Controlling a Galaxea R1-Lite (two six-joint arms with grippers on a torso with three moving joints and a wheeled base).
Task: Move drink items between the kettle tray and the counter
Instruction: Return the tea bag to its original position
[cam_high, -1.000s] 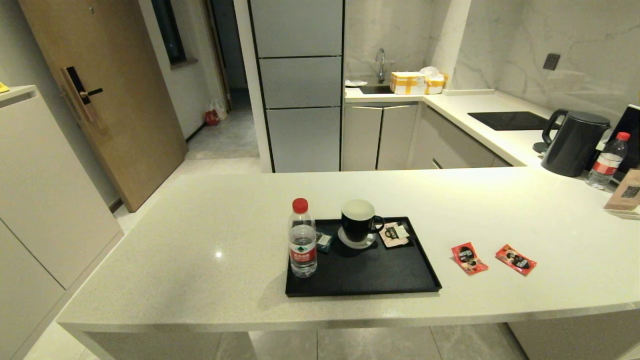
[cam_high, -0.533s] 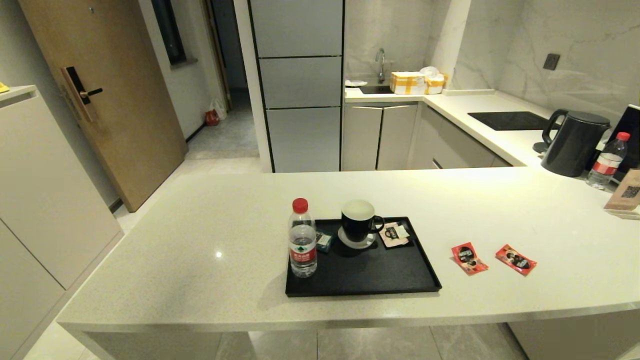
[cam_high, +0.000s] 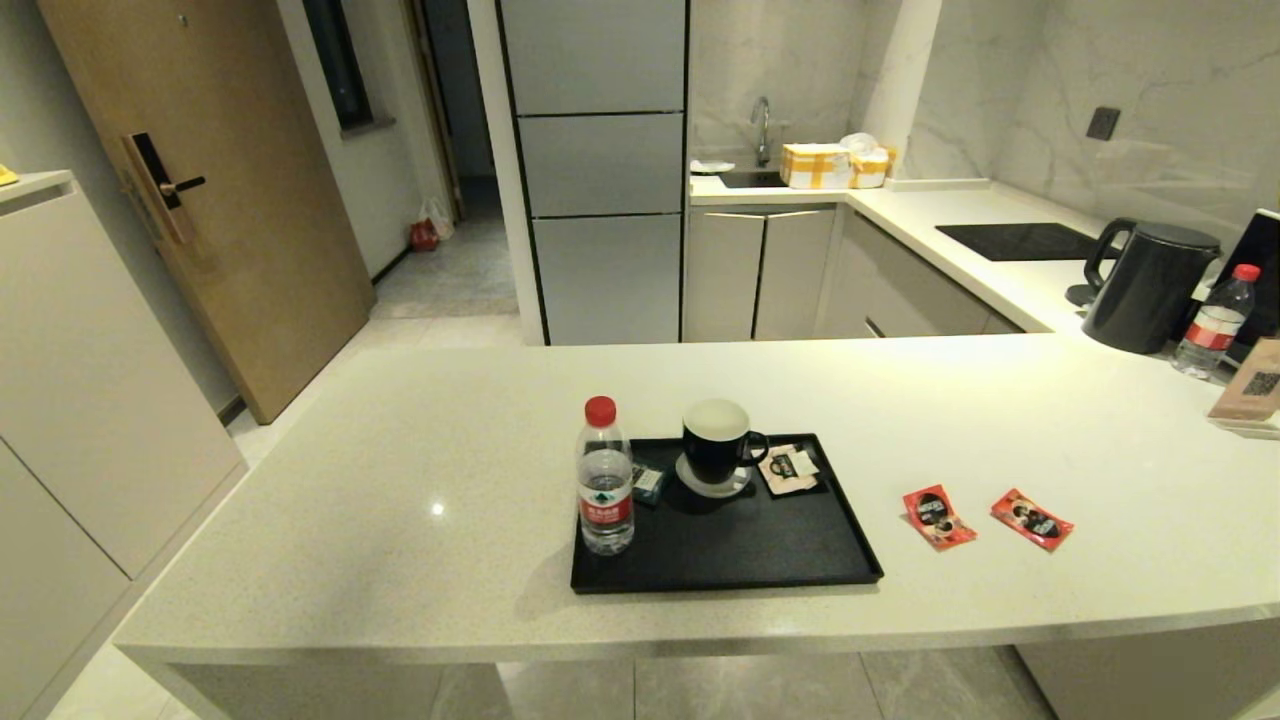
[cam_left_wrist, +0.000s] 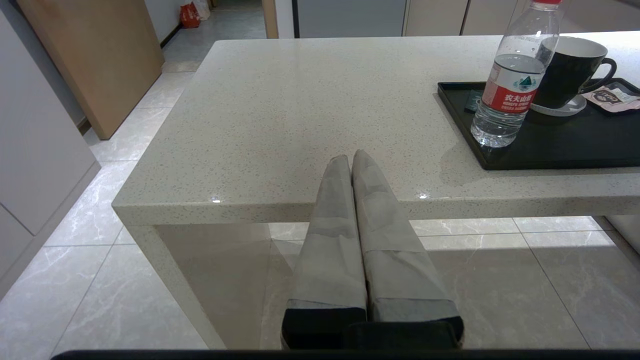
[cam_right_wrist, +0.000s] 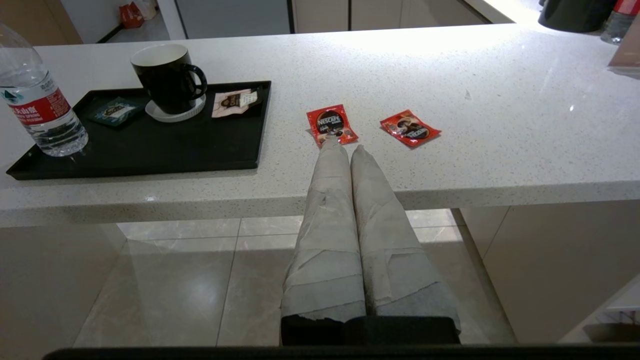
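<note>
Both grippers (cam_left_wrist: 351, 159) (cam_right_wrist: 342, 149) closed; two red sachets (cam_high: 937, 516) (cam_high: 1031, 519) on counter (cam_high: 400, 500).

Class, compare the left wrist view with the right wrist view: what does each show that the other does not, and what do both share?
Only the left wrist view: the shut left gripper and the counter's corner over floor tiles. Only the right wrist view: the shut right gripper, two red sachets on the counter, and the kettle's base. Both: the black tray, water bottle, black mug, cream sachet and teal packet.
</note>
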